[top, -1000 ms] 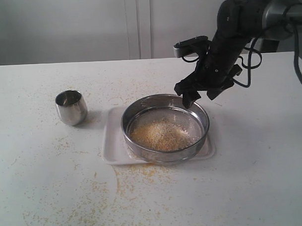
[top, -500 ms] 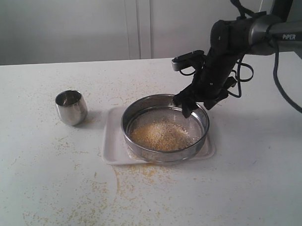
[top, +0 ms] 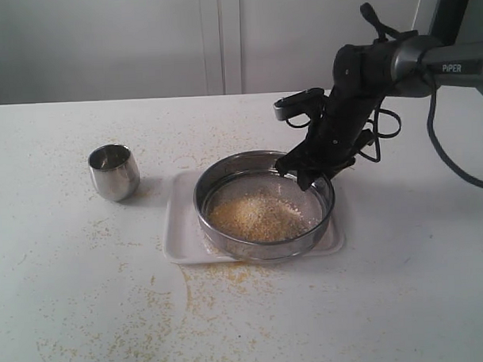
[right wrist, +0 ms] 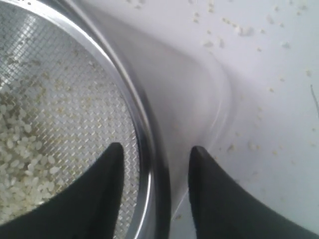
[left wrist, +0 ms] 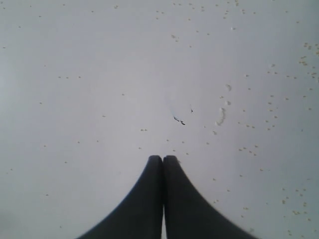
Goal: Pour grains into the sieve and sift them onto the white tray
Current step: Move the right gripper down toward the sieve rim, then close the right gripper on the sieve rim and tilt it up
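Observation:
The sieve (top: 225, 177) rests on the white tray (top: 179, 223) with a sandy heap of grains (top: 254, 215) on its mesh. My right gripper (top: 305, 172) hangs open over the sieve's far right rim. In the right wrist view that gripper (right wrist: 156, 152) straddles the steel rim (right wrist: 144, 144), one finger above the mesh (right wrist: 55, 99), the other outside over the tray (right wrist: 199, 99); whitish grains (right wrist: 20, 159) lie on the mesh. My left gripper (left wrist: 162, 158) is shut on nothing above bare table; it does not show in the exterior view.
A small steel cup (top: 113, 171) stands upright on the table left of the tray. Spilled grains (top: 190, 310) are scattered over the white table (top: 420, 286), mostly in front of the tray and round the cup.
My right gripper has come down and slightly left, from above the sieve's far right edge to straddling its rim. Sieve, tray and cup have not moved.

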### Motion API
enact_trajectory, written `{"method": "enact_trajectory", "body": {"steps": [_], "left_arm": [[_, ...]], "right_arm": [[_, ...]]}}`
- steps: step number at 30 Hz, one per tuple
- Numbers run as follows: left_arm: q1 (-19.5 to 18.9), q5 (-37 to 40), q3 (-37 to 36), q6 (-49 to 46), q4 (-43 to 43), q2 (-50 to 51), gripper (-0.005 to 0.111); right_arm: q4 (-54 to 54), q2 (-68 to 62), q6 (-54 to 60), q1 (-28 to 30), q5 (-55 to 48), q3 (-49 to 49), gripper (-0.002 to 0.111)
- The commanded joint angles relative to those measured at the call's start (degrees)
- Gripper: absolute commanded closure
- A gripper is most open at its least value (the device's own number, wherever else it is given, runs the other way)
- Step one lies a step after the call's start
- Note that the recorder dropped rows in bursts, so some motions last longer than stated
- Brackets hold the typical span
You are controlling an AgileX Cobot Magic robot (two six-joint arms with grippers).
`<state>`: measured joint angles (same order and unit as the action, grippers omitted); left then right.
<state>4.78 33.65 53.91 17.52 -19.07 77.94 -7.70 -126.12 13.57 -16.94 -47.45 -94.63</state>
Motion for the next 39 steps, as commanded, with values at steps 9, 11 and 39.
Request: {"method": "enact_trajectory", "body": {"steps": [9,11,39], "left_arm": [[-0.1,0.53,-0.19,0.3,-0.26,-0.64,0.107],[-0.1,0.53,-0.19,0.3,-0.26,-0.64,0.107],[-0.1,0.53,-0.19,0.3,-0.26,-0.64,0.107]], "right_arm": [[0.39,-0.76,-1.01,0.48,1.14,-0.1,0.108],[0.39,-0.28,-1.43,0.48,0.22,-0.21,0.108],[-7.93,8.79,-7.8,0.48,-11.5,-4.66,0.108]]}}
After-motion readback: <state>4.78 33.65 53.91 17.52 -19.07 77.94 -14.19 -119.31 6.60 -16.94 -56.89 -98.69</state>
